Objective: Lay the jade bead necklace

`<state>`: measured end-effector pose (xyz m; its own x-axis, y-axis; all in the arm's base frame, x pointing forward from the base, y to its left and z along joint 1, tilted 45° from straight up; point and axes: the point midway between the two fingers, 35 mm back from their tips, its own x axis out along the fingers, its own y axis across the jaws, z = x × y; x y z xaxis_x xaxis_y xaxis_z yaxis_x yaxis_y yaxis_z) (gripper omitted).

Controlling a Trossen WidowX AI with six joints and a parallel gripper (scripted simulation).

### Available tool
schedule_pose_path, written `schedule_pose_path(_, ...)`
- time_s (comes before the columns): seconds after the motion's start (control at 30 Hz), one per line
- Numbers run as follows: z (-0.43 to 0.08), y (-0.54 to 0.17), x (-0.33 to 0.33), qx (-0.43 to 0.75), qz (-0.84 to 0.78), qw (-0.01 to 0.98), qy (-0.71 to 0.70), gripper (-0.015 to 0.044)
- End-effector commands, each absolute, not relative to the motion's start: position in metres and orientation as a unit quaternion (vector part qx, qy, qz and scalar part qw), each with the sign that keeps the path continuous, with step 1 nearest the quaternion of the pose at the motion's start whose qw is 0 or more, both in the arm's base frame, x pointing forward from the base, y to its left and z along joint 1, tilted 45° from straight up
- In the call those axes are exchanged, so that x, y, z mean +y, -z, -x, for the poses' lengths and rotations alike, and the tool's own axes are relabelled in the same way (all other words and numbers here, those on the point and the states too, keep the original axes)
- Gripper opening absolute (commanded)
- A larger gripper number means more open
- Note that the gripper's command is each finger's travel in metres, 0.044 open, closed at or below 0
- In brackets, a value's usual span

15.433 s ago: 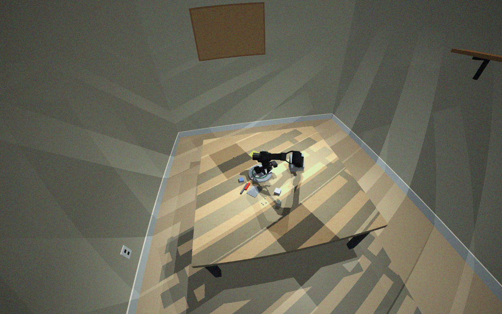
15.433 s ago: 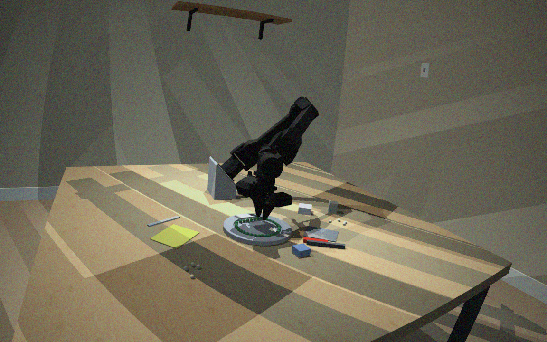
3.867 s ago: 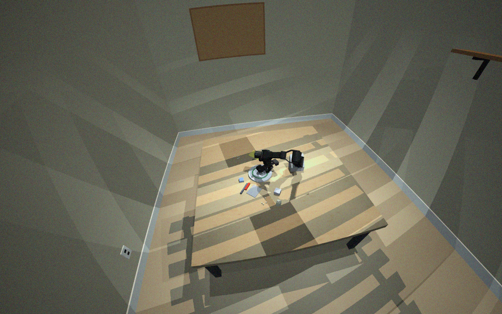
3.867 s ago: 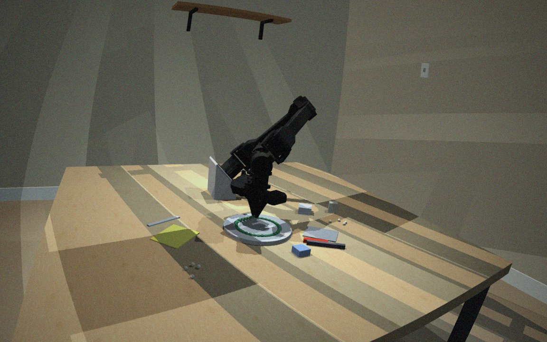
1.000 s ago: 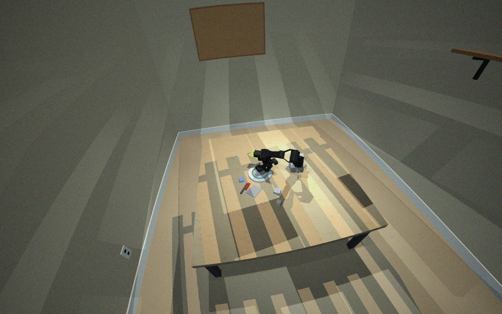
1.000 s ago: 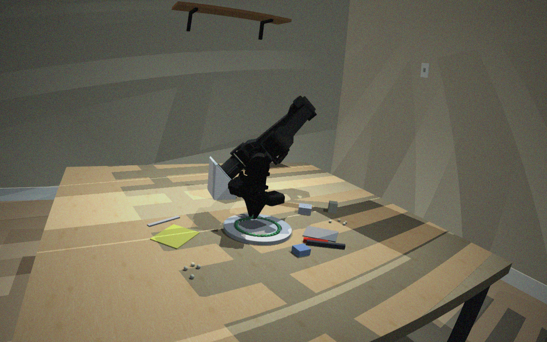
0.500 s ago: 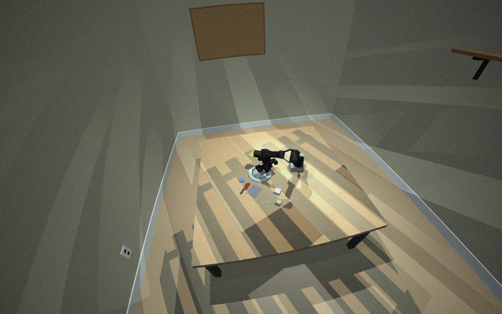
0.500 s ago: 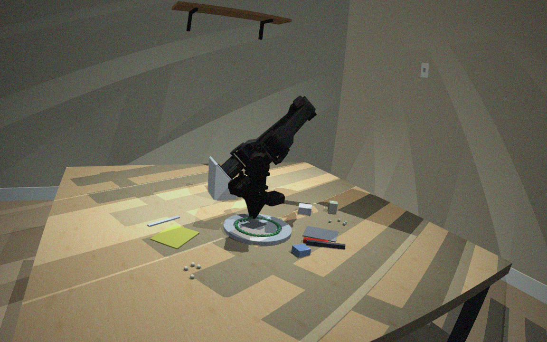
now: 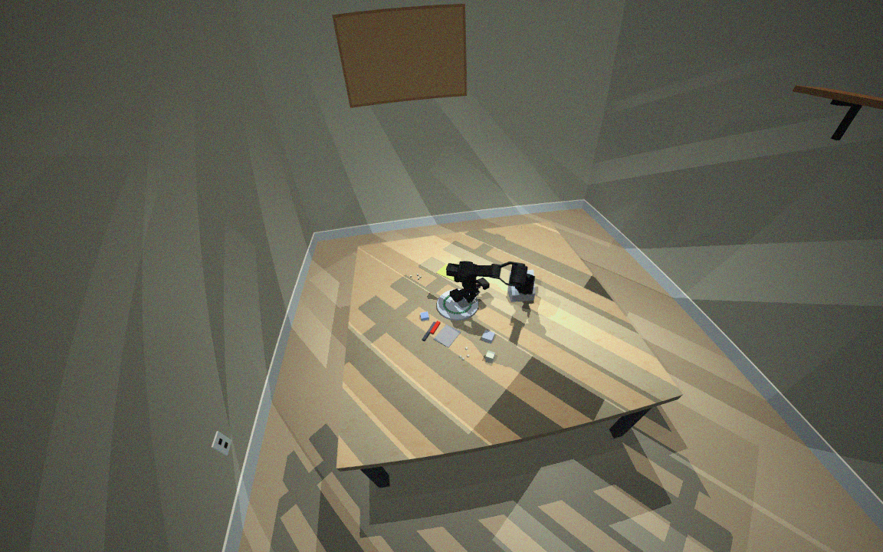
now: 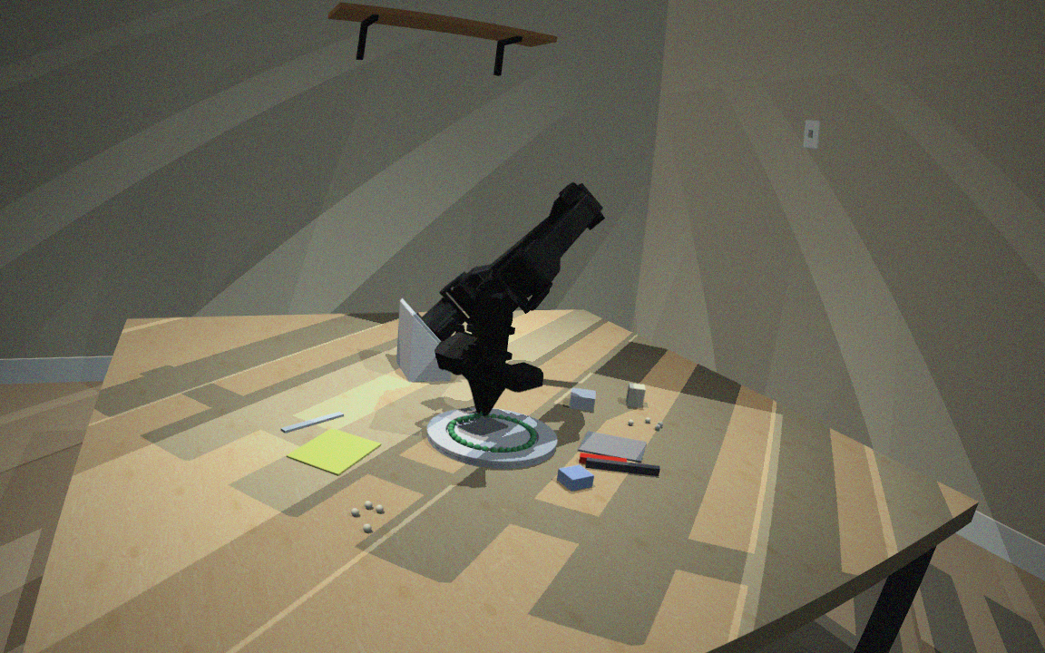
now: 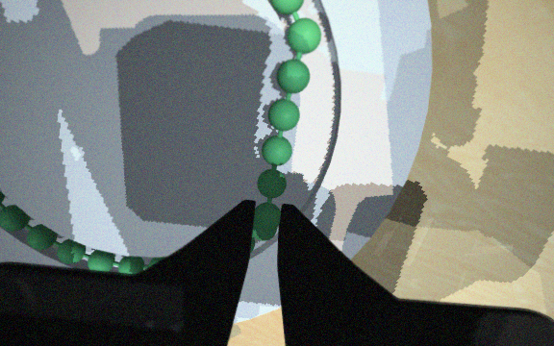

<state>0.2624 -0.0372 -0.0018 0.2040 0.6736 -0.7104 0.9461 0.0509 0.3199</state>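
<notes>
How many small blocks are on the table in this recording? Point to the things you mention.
3: a blue block (image 9: 424, 316) (image 10: 575, 478) near the knife's handle; a pale blue-grey block (image 9: 487, 336) (image 10: 582, 400); and a pale greenish block (image 9: 490, 356) (image 10: 635, 396) beside it. The arm could hide more.
</notes>
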Motion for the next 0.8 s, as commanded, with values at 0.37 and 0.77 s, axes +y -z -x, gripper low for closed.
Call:
schedule_pose_path(0.37, -0.2550, 0.0019, -0.0388, 0.606, -0.668, 0.397, 0.171, 0.0000)
schedule_pose_path(0.77, -0.2580, 0.0046, -0.0369, 0.604, -0.667, 0.400, 0.170, 0.0131)
